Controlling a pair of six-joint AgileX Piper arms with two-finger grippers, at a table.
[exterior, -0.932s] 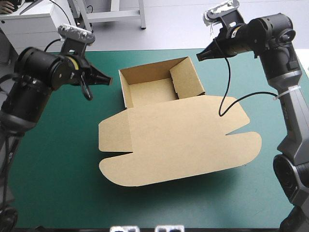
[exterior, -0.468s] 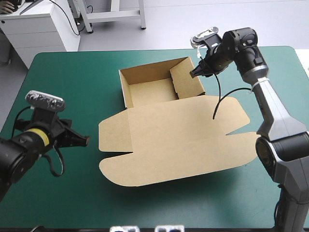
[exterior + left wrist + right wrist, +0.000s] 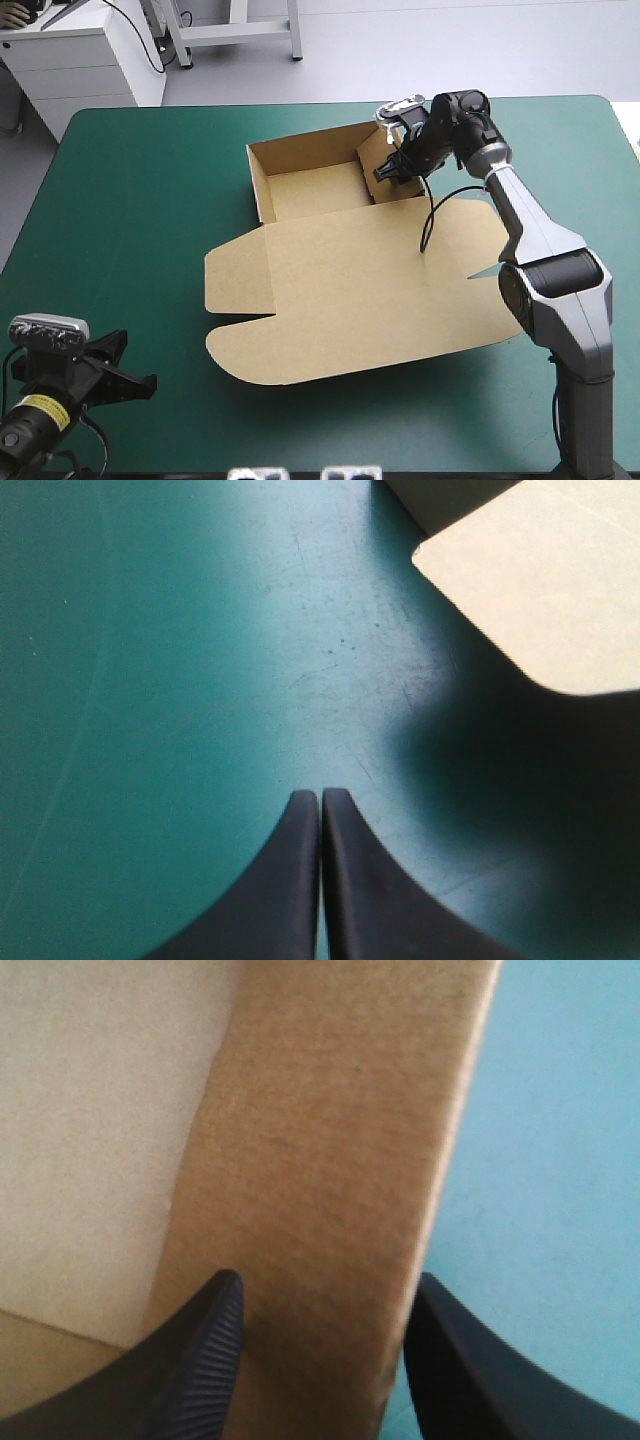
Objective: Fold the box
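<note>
The brown box (image 3: 350, 280) lies mid-table as an open tray (image 3: 315, 190) at the far side, its lid spread flat toward the near edge. My right gripper (image 3: 386, 171) is at the tray's right wall (image 3: 372, 158). In the right wrist view its black fingers (image 3: 215, 1310) stand apart, open, with the wall (image 3: 330, 1160) between them. My left gripper (image 3: 140, 382) hovers near the table's near-left corner, well clear of the box. Its fingers (image 3: 320, 798) are shut and hold nothing. A rounded lid flap corner (image 3: 540, 590) lies ahead of it.
Bare teal-green cover (image 3: 130, 220) stretches left of the box and also lies beyond the tray's right wall (image 3: 560, 1160). The lid's rounded near edge (image 3: 300, 378) reaches toward the table's near side.
My left arm has drawn back from beside the tray to the near-left corner of the table. My right gripper has come down from above the far-right side onto the tray's right wall.
</note>
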